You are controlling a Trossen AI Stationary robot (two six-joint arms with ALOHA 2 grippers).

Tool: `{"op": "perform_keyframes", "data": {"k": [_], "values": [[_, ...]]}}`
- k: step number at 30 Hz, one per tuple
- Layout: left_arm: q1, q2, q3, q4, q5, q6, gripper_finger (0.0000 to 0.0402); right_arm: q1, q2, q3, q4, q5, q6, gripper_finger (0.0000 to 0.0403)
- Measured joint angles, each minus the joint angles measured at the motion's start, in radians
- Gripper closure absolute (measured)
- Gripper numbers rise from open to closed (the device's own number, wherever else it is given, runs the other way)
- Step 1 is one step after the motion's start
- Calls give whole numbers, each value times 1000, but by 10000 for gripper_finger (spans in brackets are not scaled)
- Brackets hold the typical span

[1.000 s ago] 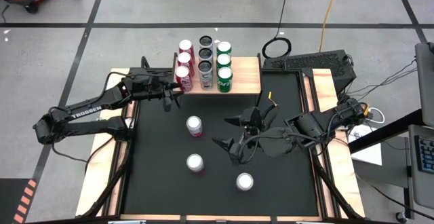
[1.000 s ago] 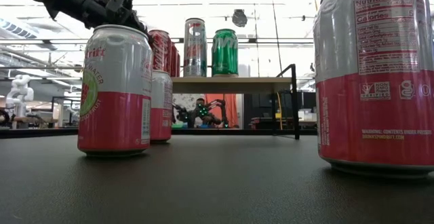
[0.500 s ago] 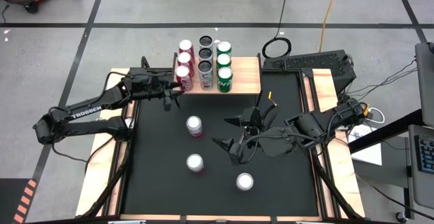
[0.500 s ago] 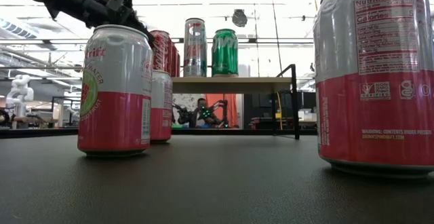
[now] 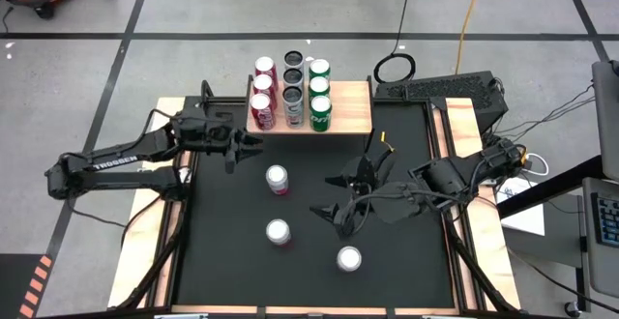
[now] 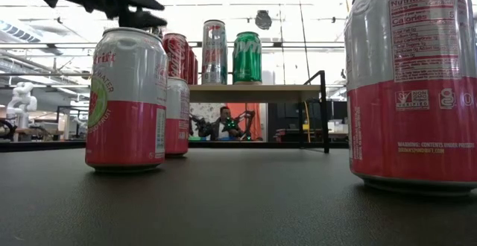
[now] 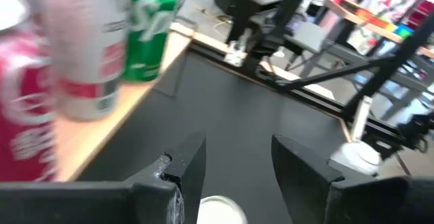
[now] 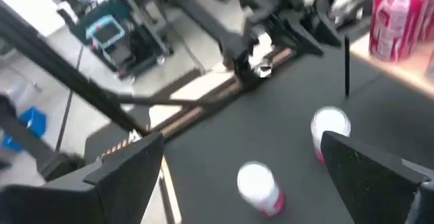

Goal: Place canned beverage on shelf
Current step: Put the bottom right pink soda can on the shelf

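From above, the left claw [image 5: 247, 145] hangs just off the near left corner of the small light-wood shelf on thin black legs [image 5: 354, 116], fingers partly spread and nothing between them, while the nearest loose white-and-pink can [image 5: 278, 179] stands upright on the black tabletop [image 5: 416, 271] a little nearer the camera's bottom edge and slightly toward the right arm; its long axis is vertical, so I judge a sideways approach at mid-height fits. The right claw [image 5: 340, 195], gaping wide and empty, sits near the tabletop's middle, about as close to that can but closer to the second white-and-pink can [image 5: 279, 232] and the third white-and-pink can [image 5: 349, 258]. White lettering "TROSSEN" runs along the left arm [image 5: 116, 157]. At tabletop height, the big pink-and-white can at the right edge [image 6: 414, 82] shows a "Nutrition Facts" panel; a red can [image 6: 177, 55], a silver can [image 6: 214, 51] and a green can [image 6: 247, 57] stand on the shelf board, their brand lettering too small to read. Through the left wrist view, the parted fingers [image 7: 186, 166] frame a white can top [image 7: 222, 210] close below. Through the right wrist view, two white-topped cans lie ahead of widely spread fingers [image 8: 129, 159], no label readable.
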Motion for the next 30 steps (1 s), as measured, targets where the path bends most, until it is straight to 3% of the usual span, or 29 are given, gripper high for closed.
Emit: {"op": "perform_keyframes", "data": {"k": [17,23,30], "values": [[-437,29,142,-78,-436,-77,234,51,-21,0,-284,-226,20,23],[-579,132,202,-76,-525,-81,234,119,-20,0,-371,-223,20,23],[-680,300,291,-77,-593,-196,234,208,-20,0,-438,-249,-74,23]]}}
